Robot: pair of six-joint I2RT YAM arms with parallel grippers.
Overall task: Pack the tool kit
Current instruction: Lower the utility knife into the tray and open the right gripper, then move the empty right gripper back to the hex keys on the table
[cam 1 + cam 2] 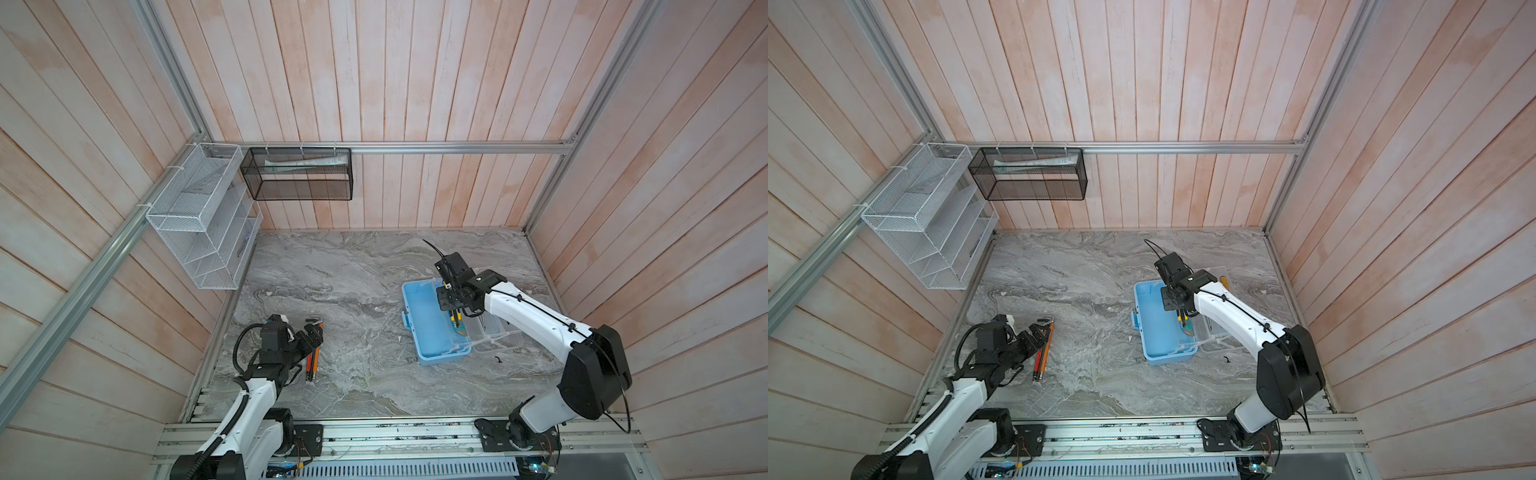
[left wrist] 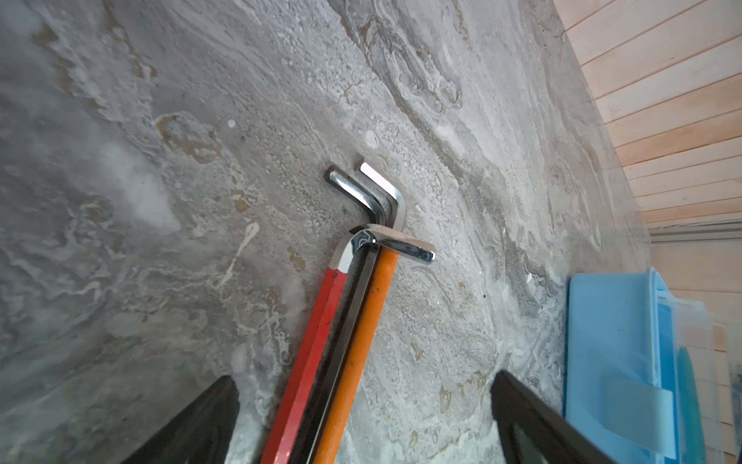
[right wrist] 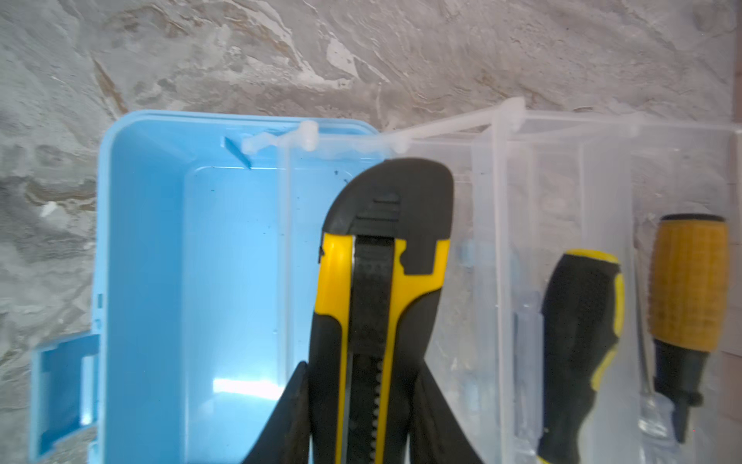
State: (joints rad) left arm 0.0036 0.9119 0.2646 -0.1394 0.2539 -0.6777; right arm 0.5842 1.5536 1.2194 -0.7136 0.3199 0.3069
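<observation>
We pinch the utility knife (image 3: 377,261) in the right gripper (image 3: 361,373) over the blue box (image 3: 140,241) to stow it, with the left gripper (image 2: 363,379) spread over the hex keys (image 2: 353,321).

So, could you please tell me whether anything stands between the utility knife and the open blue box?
Nothing covers most of the blue box: it is open and bare inside. The right tool holds the utility knife over the box's edge, where the clear tray rim seems to overlap it.
</observation>
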